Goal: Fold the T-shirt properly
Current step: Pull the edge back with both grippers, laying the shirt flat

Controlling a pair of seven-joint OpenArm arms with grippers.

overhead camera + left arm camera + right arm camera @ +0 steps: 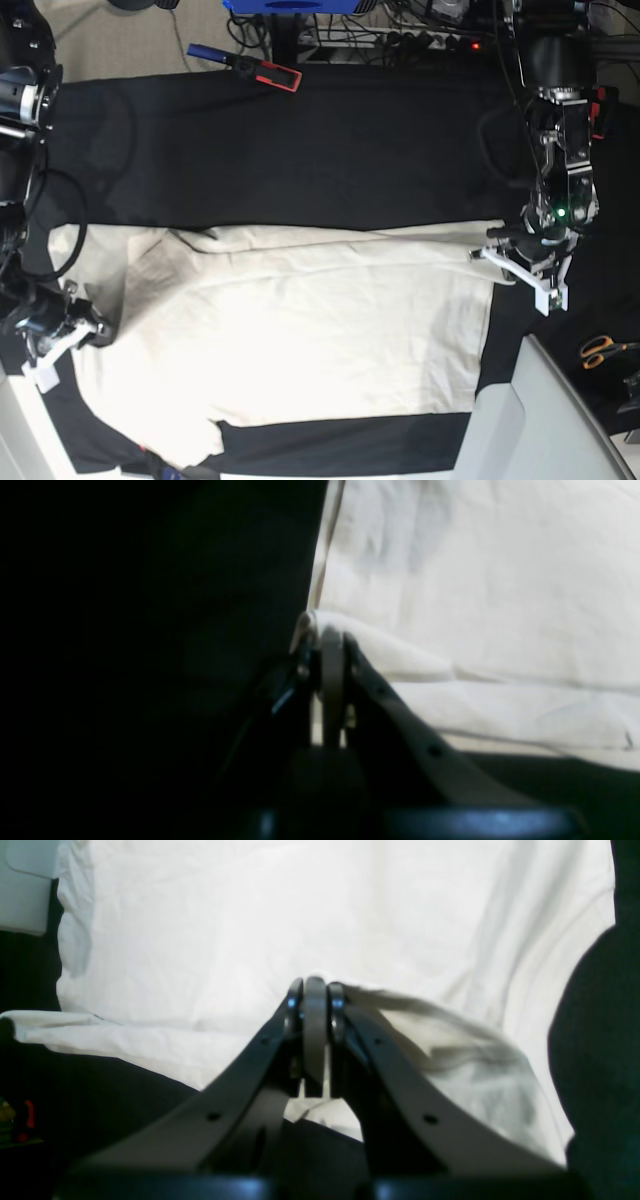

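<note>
From your left wrist camera, the left gripper (330,635) is closed with a fold of the cream, wrinkled cotton T-shirt (480,605) pinched at its tips; the rest of the fabric spreads up and to the right over the black-clothed tabletop (150,630).

From your right wrist camera, the right gripper (315,990) is likewise clamped shut – a bunched ridge of the T-shirt (325,915) runs off from its tips to the right, and the garment fills most of the view beyond.

In the base view, the T-shirt (300,330) lies spread across the near half of the tabletop (300,150). The left gripper (497,253) sits at the shirt's right-hand corner, the right gripper (88,328) at its left edge. Orange-handled scissors (600,350) lie at the far right – well apart from the shirt – and a blue-and-red tool (245,64) rests by the far edge.
</note>
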